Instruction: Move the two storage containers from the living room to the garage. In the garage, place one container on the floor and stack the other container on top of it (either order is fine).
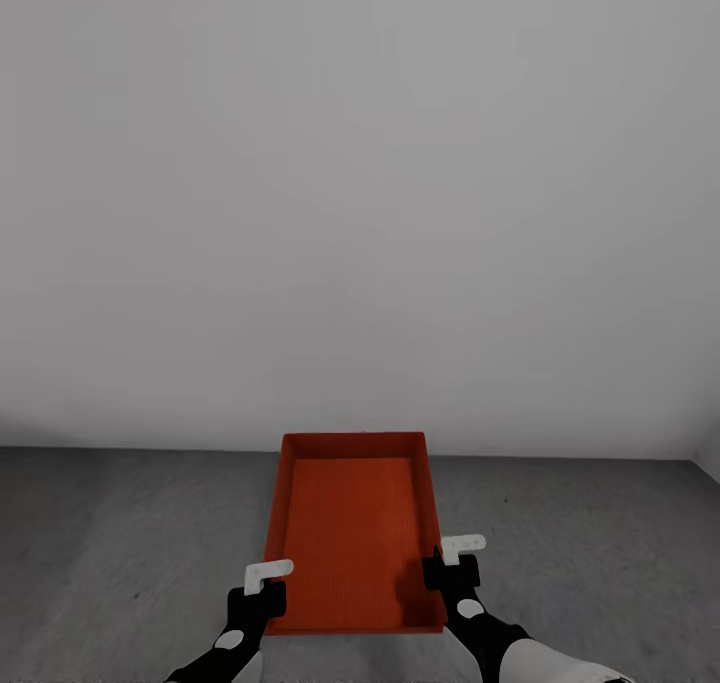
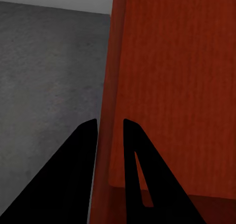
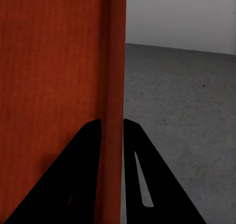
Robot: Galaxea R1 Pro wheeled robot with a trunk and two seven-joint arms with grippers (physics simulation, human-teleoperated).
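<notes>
One red-orange open-topped storage container (image 1: 352,523) lies lengthwise ahead of me over the dark grey concrete garage floor (image 1: 120,553). My left gripper (image 1: 262,585) is shut on its left wall near the near corner. In the left wrist view the thin wall (image 2: 109,76) runs between the black fingers (image 2: 84,140). My right gripper (image 1: 452,561) is shut on the right wall (image 3: 113,61), which is pinched between its fingers (image 3: 130,135). I cannot tell whether the bin rests on the floor or hangs just above it. The second container is out of view.
A plain white wall (image 1: 360,213) stands close behind the container's far end and meets the floor there. Bare concrete (image 3: 182,111) stretches to both sides of the bin. A wall corner (image 1: 705,461) shows at the far right.
</notes>
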